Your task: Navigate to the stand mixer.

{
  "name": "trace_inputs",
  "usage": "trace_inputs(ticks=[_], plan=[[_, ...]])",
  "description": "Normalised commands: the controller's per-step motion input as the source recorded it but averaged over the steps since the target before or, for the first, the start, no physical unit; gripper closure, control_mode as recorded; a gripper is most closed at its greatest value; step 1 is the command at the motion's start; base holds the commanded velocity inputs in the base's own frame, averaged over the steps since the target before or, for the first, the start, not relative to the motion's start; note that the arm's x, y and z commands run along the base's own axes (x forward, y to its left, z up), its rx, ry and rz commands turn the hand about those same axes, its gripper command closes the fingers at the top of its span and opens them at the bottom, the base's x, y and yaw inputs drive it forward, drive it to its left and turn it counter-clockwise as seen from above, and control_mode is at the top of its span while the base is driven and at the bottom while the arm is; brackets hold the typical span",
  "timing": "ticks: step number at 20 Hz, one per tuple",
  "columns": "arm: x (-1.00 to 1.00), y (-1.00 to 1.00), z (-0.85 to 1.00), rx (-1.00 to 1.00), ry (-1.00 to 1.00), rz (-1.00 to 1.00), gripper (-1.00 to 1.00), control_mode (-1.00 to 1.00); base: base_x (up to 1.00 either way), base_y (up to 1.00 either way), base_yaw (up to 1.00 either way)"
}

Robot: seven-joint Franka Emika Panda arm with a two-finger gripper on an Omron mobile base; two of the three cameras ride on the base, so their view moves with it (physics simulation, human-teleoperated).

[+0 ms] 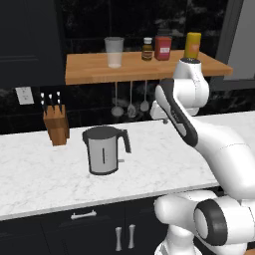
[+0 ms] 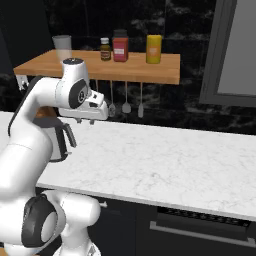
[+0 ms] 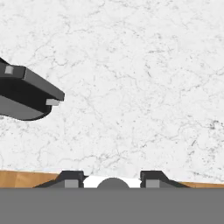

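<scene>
The robot is facing a white marble counter (image 1: 45,174), and among the things standing here there is no stand mixer; where it is standing cannot be told from these views, so the base is probably needing to drive on to find it. A grey kettle (image 1: 104,149) is sitting near the counter's middle, a wooden knife block (image 1: 56,122) is standing farther left against the dark wall, and a wooden shelf (image 2: 125,72) above is carrying a glass (image 1: 114,51) and a few jars. The gripper (image 3: 112,179) is hanging over bare marble to the right of the kettle, its tips standing apart with nothing between them. As a judgement only: a countertop mixer is likely being heavy, rigid and smooth-shelled, and since the task is asking only for an approach, no hold on it is being called for.
</scene>
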Motion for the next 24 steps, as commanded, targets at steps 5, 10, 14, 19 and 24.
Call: trace_inputs(ticks=[5,10,14,19,24], plan=[[-0.49,0.00,0.00,0.00,-0.01,0.01,-1.00,-1.00,0.00,0.00,0.00],[-0.93,0.00,0.06,0.00,-0.16,0.02,-1.00,-1.00,0.00,0.00,0.00],[-0.62,-0.04,0.27,0.00,-0.21,0.00,-1.00,-1.00,0.00,0.00,0.00],[-0.27,-0.17,0.20,0.00,-0.14,0.00,-1.00,1.00,-0.06,-0.17,0.00],[0.00,0.00,0.00,0.00,0.00,0.00,-1.00,1.00,-0.33,-1.00,-0.14]])
